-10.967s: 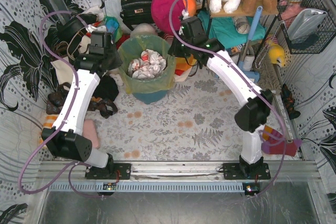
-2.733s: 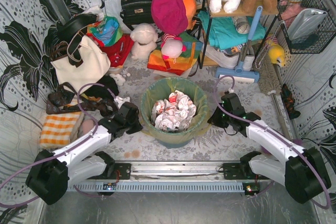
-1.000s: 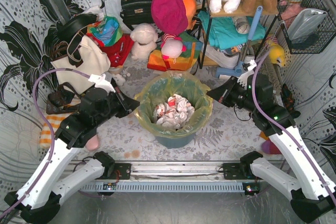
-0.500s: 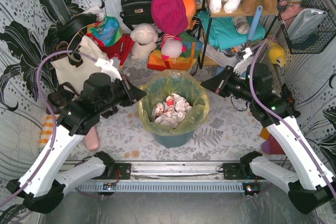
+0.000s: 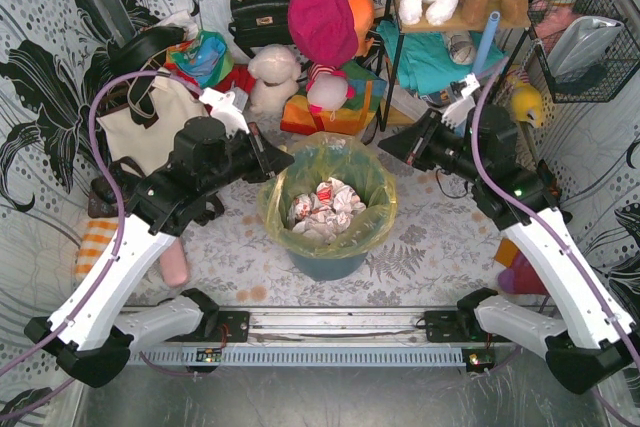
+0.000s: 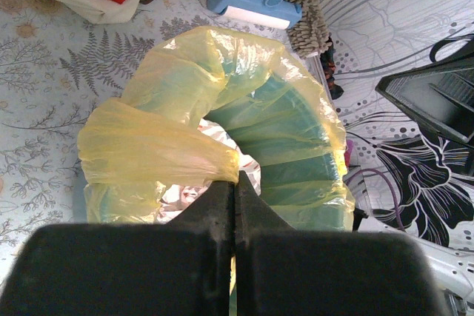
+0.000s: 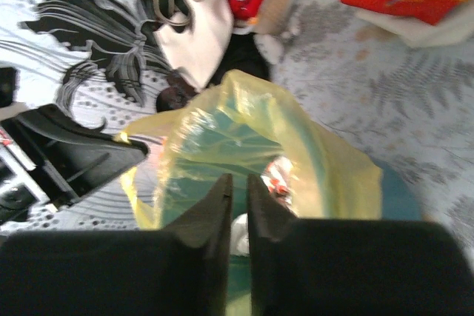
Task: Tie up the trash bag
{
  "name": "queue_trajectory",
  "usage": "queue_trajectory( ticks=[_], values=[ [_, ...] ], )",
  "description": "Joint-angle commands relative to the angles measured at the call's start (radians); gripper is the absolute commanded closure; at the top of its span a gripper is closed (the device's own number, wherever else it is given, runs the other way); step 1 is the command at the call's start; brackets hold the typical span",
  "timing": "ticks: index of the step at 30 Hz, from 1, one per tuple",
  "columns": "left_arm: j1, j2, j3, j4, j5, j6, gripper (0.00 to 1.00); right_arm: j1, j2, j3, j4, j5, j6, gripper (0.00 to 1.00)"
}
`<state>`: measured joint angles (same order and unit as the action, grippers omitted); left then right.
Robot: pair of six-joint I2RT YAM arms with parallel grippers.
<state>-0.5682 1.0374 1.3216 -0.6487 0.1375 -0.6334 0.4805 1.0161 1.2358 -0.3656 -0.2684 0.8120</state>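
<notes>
The trash bag (image 5: 372, 183) is thin yellow plastic lining a teal bin (image 5: 325, 265), with white crumpled paper (image 5: 320, 209) inside. My left gripper (image 5: 283, 159) is at the bag's left rim, shut on a pulled-up fold of the plastic. In the left wrist view that fold of the trash bag (image 6: 170, 146) runs straight into the left gripper (image 6: 235, 177). My right gripper (image 5: 384, 151) hovers just above the bag's right rim. In the right wrist view the right gripper (image 7: 238, 179) shows a narrow gap with nothing in it, and the trash bag (image 7: 222, 109) lies beyond the tips.
A cream tote (image 5: 150, 122), a black handbag (image 5: 260, 12), soft toys (image 5: 275, 77) and bright cloths (image 5: 330, 112) crowd the back. A blue broom head (image 6: 252, 7) lies behind the bin. A metal shelf (image 5: 400, 57) stands back right, and an orange checked cloth (image 5: 93, 239) lies at left.
Both arms have risen and moved back over the bin, the left lifting the bag's rim. The right jaws have parted a little; the left stays shut on the plastic.
</notes>
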Motion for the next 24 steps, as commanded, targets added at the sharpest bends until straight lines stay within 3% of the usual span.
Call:
queue_trajectory(
  ticks=[1,3,15,24],
  values=[
    [0.004,-0.026,-0.037,0.043,-0.004,0.019,1.00,0.003,-0.120,-0.029,-0.185,0.133,-0.020,0.76],
    [0.004,-0.044,-0.066,0.049,-0.007,0.009,1.00,0.003,-0.170,-0.082,-0.198,0.114,0.008,0.71],
    [0.004,-0.111,-0.184,0.054,-0.013,-0.045,1.00,0.003,-0.216,-0.262,-0.147,0.008,0.073,0.64],
    [0.004,-0.110,-0.188,0.048,-0.021,-0.043,1.00,0.003,-0.201,-0.276,-0.223,0.090,0.050,0.87]
  ],
)
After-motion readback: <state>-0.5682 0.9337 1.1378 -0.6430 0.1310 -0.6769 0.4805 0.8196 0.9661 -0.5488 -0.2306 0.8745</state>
